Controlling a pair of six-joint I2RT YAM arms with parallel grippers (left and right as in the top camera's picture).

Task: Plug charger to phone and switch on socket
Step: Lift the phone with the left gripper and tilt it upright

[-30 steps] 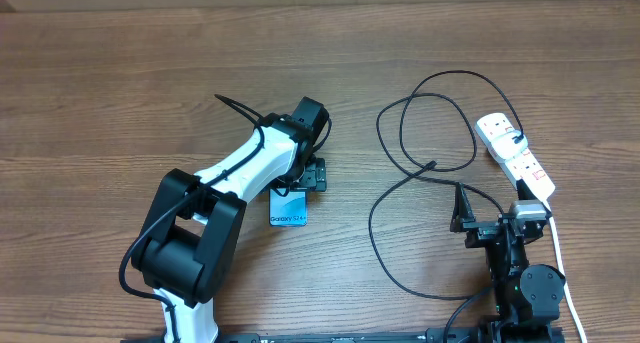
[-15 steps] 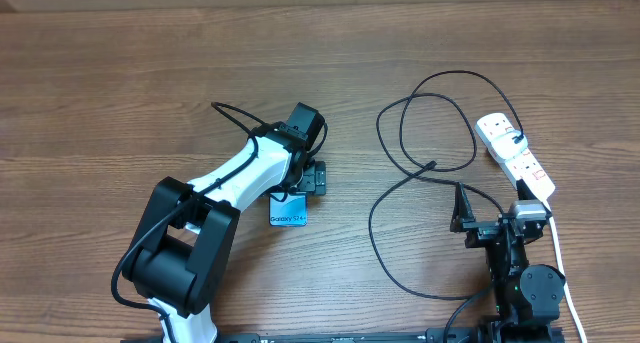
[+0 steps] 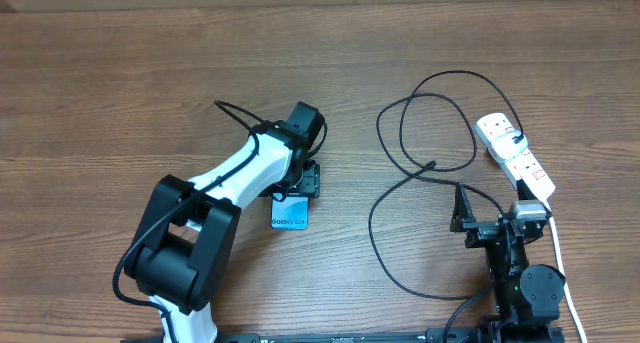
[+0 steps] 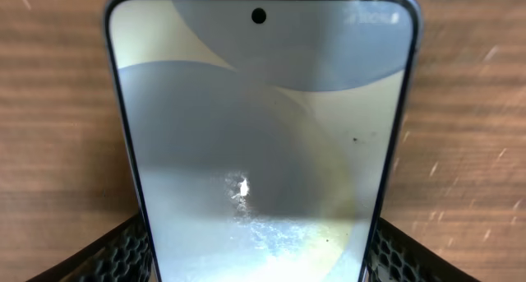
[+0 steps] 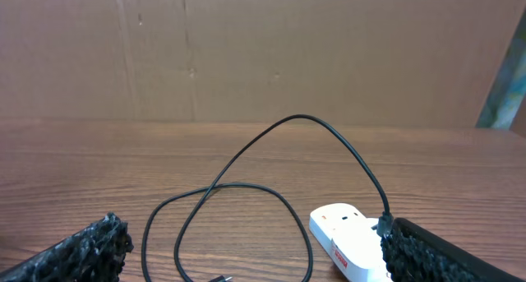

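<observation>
- Phone [image 3: 290,214]: flat on the counter [image 3: 100,83], screen up, left of centre; its far part is hidden under the left tool.
- Left tool [image 3: 296,189]: fingers [image 4: 123,249] flank the phone's long edges, at or against them; cannot tell whether clenched.
- Charger [image 3: 371,223]: loose loops right of centre; connector tip [image 3: 432,164] lies free, well apart from the phone.
- Socket [image 3: 515,155]: far right, black plug in it.
- Right tool [image 3: 495,219]: released, empty, near the socket.

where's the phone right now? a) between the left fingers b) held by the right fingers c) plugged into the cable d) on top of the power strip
a: the left wrist view shows the phone lying between the two left fingers.
</observation>
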